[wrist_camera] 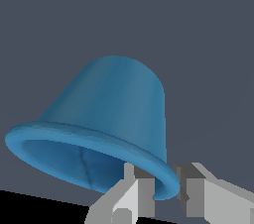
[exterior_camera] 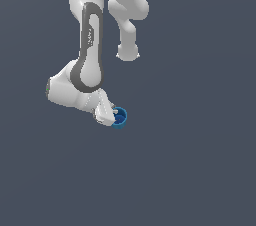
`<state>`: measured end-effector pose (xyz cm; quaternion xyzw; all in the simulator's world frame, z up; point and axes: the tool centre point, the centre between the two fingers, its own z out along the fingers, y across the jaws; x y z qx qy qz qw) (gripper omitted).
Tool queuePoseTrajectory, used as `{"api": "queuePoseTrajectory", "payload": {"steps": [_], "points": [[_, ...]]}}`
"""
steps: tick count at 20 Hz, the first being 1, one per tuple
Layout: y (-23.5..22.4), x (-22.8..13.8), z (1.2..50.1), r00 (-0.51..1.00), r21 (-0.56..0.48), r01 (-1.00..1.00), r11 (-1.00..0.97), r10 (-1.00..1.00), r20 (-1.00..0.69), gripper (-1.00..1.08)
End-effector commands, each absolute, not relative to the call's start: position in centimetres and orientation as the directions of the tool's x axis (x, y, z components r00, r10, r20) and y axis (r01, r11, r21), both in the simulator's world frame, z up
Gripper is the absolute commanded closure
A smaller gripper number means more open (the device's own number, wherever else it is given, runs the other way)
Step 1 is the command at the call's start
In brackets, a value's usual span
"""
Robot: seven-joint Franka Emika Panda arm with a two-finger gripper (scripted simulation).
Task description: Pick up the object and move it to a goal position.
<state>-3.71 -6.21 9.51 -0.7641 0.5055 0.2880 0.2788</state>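
The small bright blue cup (exterior_camera: 120,118) sits at the tip of my white gripper (exterior_camera: 115,115) in the exterior view, its darker-blue hollow facing the camera. In the wrist view the cup (wrist_camera: 114,104) fills the middle, tilted, with its flared rim towards the camera. My gripper (wrist_camera: 161,183) has one grey finger (wrist_camera: 136,193) inside the rim and the other (wrist_camera: 196,191) outside it, pinching the cup's wall. The gripper is shut on the cup. I cannot tell whether the cup rests on the floor or hangs above it.
The white arm (exterior_camera: 87,65) with dark grey bands bends down from the top of the exterior view. A plain dark grey-blue surface (exterior_camera: 200,160) lies all around. No goal marker shows.
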Motion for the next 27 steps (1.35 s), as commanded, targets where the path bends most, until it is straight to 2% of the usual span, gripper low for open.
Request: {"api": "queuePoseTrajectory", "payload": {"steps": [1, 7, 13, 27], "points": [[-8.8, -3.6, 10.3, 0.324, -0.136, -0.933, -0.334, -0.613, -0.721, 1.08], [-14.9, -3.2, 11.8, 0.324, -0.135, -0.933, -0.334, -0.613, -0.721, 1.08], [-18.8, -2.7, 12.8, 0.325, -0.137, -0.932, -0.335, -0.612, -0.721, 1.08], [-21.4, -2.3, 13.4, 0.327, -0.140, -0.932, -0.334, -0.609, -0.722, 1.08]]}}
